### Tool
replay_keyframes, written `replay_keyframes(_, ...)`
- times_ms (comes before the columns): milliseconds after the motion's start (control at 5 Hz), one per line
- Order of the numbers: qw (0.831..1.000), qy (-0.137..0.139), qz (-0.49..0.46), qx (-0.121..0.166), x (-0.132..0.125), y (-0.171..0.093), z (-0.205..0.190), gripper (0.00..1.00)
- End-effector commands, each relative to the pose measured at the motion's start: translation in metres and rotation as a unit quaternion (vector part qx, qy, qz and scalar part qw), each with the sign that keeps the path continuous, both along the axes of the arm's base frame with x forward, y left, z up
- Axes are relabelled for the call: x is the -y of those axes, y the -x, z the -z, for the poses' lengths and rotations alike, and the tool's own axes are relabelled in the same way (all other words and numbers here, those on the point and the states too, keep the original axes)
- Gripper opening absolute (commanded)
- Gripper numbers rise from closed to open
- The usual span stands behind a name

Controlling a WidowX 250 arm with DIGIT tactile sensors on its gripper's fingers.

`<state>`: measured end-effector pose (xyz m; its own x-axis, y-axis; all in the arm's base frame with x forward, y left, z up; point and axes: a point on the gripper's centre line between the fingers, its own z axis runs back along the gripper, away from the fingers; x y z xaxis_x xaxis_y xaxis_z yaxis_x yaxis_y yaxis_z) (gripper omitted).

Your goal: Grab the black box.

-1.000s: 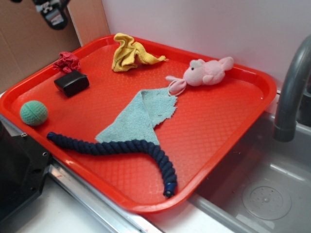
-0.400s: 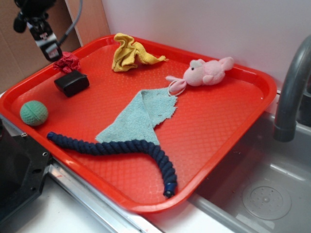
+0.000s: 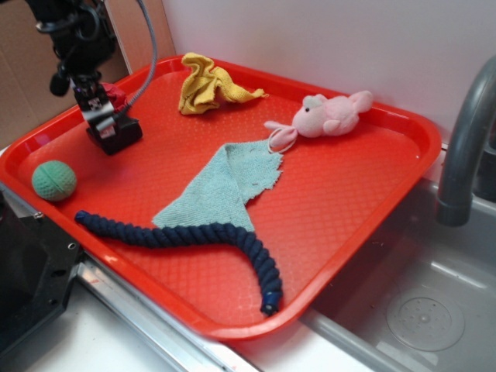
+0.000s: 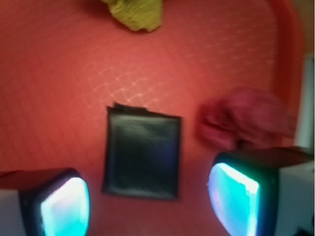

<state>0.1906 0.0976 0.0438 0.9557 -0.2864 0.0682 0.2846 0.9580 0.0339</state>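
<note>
**Gripper over black box**

Red tray (image 3: 325, 225) beside a sink. Black box (image 3: 118, 133) sits at the tray's far left, just beside a dark red cloth wad (image 4: 246, 123). Gripper (image 3: 99, 116) hangs directly above the box, fingers (image 4: 59, 206) spread wide, one on each side, not touching. Yellow cloth (image 3: 208, 84) lies farther back.

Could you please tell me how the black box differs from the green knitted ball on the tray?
The matte black rectangular box is flat-sided with corners; the green knitted ball is round and textured. The box sits farther back beside the dark red cloth wad, under the pincer; the ball lies alone near the tray's front edge. Both are similar in size and rest on the red plastic tray.
</note>
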Motion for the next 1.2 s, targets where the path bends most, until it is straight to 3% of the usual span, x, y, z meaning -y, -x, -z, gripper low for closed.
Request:
replay_keyframes(0, 1.000, -0.018, 0.006, -0.005, 0.005, -0.009, 0.024, 1.00)
replay_keyframes(400, 0.999, -0.024, -0.021, -0.028, -0.012, -0.003, 0.040, 1.00)
replay_keyframes(600, 0.999, -0.030, -0.028, -0.024, -0.008, 0.000, 0.028, 0.00)
replay_keyframes(800, 0.999, -0.009, -0.039, 0.015, 0.010, 0.000, -0.021, 0.00)
replay_keyframes(1000, 0.996, 0.046, -0.073, 0.016, 0.042, 0.000, -0.073, 0.00)
